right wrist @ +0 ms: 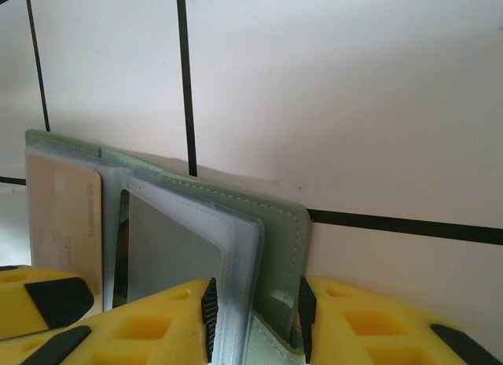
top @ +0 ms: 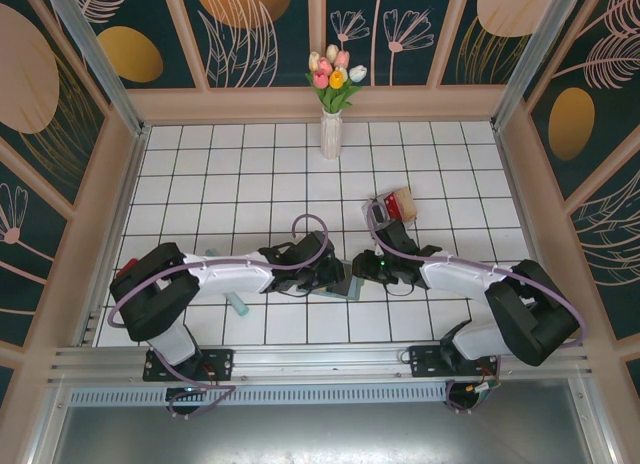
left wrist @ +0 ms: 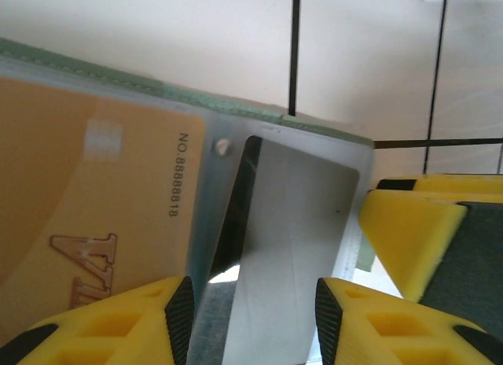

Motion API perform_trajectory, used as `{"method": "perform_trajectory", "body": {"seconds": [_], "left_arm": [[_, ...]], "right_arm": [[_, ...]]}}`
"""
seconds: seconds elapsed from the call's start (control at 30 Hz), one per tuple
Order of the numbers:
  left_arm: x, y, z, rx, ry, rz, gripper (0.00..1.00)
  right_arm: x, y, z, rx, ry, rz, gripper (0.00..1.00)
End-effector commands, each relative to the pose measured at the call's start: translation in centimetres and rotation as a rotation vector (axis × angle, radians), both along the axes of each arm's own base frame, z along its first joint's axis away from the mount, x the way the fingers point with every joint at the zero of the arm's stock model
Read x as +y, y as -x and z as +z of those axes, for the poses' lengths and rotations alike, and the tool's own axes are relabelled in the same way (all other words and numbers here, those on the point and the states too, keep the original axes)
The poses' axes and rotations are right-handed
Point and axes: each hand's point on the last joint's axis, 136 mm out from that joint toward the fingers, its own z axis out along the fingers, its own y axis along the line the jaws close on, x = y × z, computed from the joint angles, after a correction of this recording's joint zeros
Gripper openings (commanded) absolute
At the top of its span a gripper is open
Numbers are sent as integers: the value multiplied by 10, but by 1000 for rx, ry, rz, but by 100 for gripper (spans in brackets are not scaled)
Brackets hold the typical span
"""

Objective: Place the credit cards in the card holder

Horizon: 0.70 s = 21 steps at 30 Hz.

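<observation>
The grey-green card holder (top: 345, 287) lies open where the two arms meet. My right gripper (right wrist: 255, 318) is part open around the edge of its cover and clear sleeves (right wrist: 279, 239). An orange-yellow credit card (left wrist: 94, 208) sits in a left sleeve. A pale grey credit card (left wrist: 291, 223) stands tilted, its far end inside the adjoining sleeve. My left gripper (left wrist: 254, 318) straddles the grey card: its right pad is at the card's edge, and a gap shows by the left pad. The left gripper (top: 325, 274) and right gripper (top: 372, 269) nearly touch.
A clear plastic box (top: 400, 205) holding something red and tan stands behind the right gripper. A teal stick (top: 238, 304) lies by the left arm. A white vase of tulips (top: 330, 134) stands at the back. Wooden walls fence the tiled table.
</observation>
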Motion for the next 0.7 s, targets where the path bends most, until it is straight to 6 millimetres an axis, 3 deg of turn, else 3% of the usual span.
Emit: {"method": "perform_trajectory", "body": {"seconds": [0.0, 0.33, 0.37, 0.67], "left_arm": [[-5, 3, -2, 23, -12, -15, 47], [-15, 9, -3, 37, 1, -61, 40], [-15, 10, -13, 53, -14, -65, 39], [-28, 9, -4, 44, 47, -83, 30]], "right_arm": [[-1, 1, 2, -8, 2, -9, 36], [-3, 3, -1, -4, 7, -13, 36], [-2, 3, -2, -2, 6, -12, 36], [-1, 3, -2, -1, 0, -7, 36]]}}
